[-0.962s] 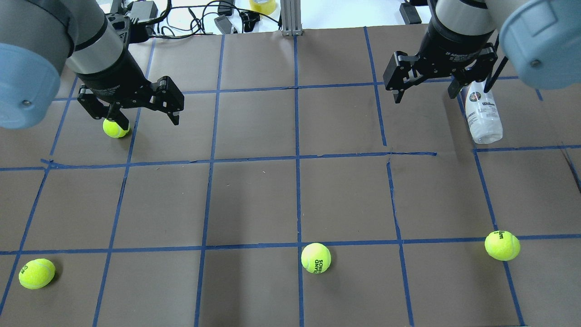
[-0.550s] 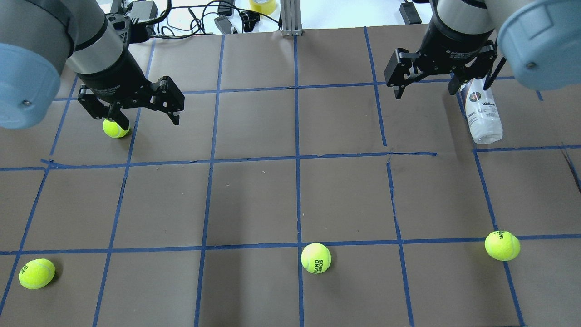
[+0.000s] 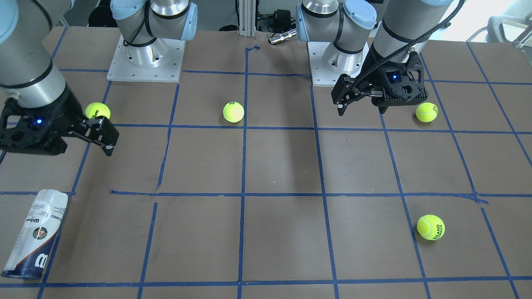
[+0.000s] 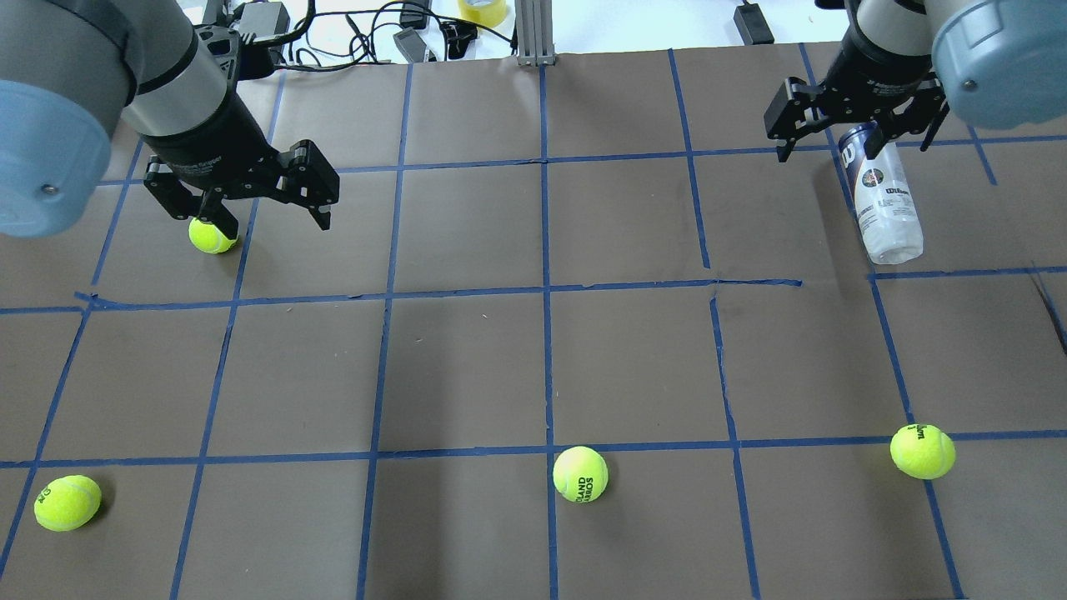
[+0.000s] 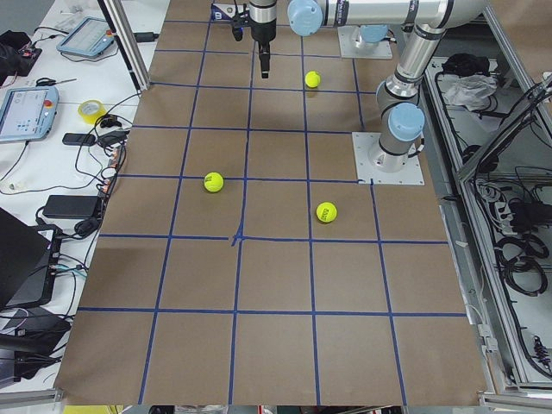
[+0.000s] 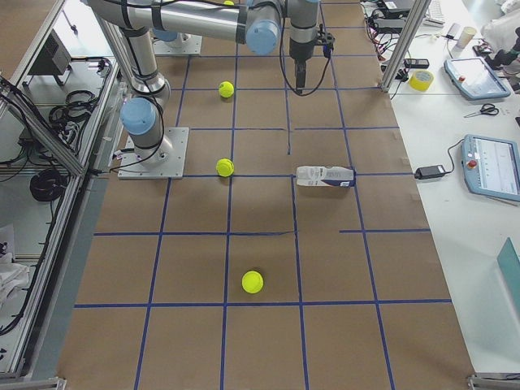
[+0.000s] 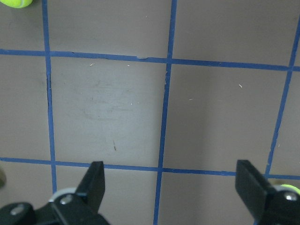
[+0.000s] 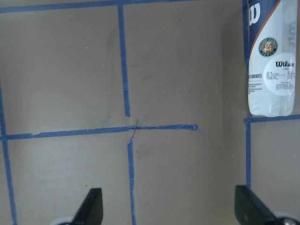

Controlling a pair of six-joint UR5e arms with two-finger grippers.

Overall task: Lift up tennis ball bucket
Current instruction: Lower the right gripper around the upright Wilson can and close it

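Note:
The tennis ball bucket [image 4: 887, 200] lies on its side at the far right of the table, a clear tube with a white and navy Wilson label. It also shows in the front view [image 3: 35, 232] and the right wrist view [image 8: 272, 61]. My right gripper [image 4: 827, 156] is open and empty. It hovers to the left of the bucket. In the right wrist view the gripper [image 8: 169, 206] has only bare table between its fingers. My left gripper [image 4: 271, 223] is open and empty at the far left, over bare table.
Three more tennis balls lie near the front: left [image 4: 68, 502], middle [image 4: 580, 473] and right [image 4: 922, 451]. Cables, a tape roll [image 4: 482, 10] and a metal post [image 4: 533, 33] sit past the far edge. Blue tape lines grid the brown table [image 4: 633, 367].
My right gripper has moved right and toward the table's far edge, and now sits to the left of the bucket. It stays open. The left arm and bucket have not moved.

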